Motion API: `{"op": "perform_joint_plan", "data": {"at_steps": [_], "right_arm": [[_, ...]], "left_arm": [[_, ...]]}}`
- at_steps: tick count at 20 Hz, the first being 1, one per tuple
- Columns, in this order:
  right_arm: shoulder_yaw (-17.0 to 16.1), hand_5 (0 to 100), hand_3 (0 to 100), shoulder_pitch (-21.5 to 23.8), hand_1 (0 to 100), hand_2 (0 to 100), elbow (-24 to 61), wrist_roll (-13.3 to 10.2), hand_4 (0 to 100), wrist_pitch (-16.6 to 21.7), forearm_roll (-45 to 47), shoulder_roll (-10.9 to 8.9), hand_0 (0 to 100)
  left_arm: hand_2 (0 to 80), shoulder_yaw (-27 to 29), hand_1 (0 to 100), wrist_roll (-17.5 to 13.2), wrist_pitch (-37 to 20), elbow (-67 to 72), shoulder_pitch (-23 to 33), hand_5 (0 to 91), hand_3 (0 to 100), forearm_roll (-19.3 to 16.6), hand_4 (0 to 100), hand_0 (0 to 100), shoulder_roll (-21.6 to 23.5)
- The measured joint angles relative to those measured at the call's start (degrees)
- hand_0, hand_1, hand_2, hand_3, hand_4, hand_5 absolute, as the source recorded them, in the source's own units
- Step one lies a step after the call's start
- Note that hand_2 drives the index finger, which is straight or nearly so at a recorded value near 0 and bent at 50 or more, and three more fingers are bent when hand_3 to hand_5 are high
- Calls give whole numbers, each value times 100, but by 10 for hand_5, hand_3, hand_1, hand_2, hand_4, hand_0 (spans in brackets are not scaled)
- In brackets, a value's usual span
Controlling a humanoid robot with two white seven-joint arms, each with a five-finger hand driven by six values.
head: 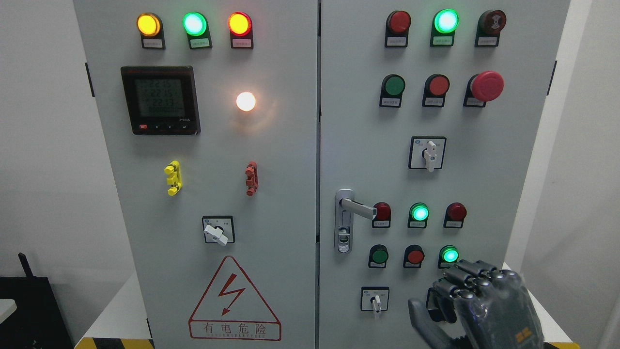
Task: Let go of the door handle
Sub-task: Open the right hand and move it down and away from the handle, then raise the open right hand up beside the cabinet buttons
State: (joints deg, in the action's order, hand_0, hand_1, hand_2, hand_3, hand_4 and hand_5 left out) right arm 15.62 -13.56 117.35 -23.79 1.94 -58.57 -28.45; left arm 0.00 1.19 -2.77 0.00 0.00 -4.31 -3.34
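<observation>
Grey right hand (477,303), fingers half-curled and holding nothing, sits well below the handle (358,208); release looks done, withdrawal next.

Head camera, close, facing cabinet (271,194) front

An industrial or test room is shown. A grey electrical cabinet (290,194) is seen, covered with indicator lamps (194,23), switches and a warning triangle (234,300).

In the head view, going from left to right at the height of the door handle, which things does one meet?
White rotary switch → door handle → dark red lamp → lit green lamp → second dark red lamp. The right hand sits lower, off the handle.
</observation>
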Motion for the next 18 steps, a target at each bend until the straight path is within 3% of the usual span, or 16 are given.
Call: {"op": "perform_joint_plan", "data": {"at_steps": [5,10,12,18], "right_arm": [[12,1000,1000,-200,88,933,51,-41,1000,-43,625,-503,591],[49,1000,1000,-358,111,754,102,-44,1000,-108,1162,-946,577],[89,1000,1000,-398,133,673,121,-56,999,-208,1279,-1074,566],[205,1000,1000,-477,153,591,158,59,993,-371,1833,-1421,538]], "left_arm": [[0,0,389,0,0,0,0,0,0,0,0,120,0],[0,0,389,0,0,0,0,0,0,0,0,120,0],[0,0,389,0,0,0,0,0,0,0,0,120,0],[0,0,389,0,0,0,0,0,0,0,0,120,0]]}}
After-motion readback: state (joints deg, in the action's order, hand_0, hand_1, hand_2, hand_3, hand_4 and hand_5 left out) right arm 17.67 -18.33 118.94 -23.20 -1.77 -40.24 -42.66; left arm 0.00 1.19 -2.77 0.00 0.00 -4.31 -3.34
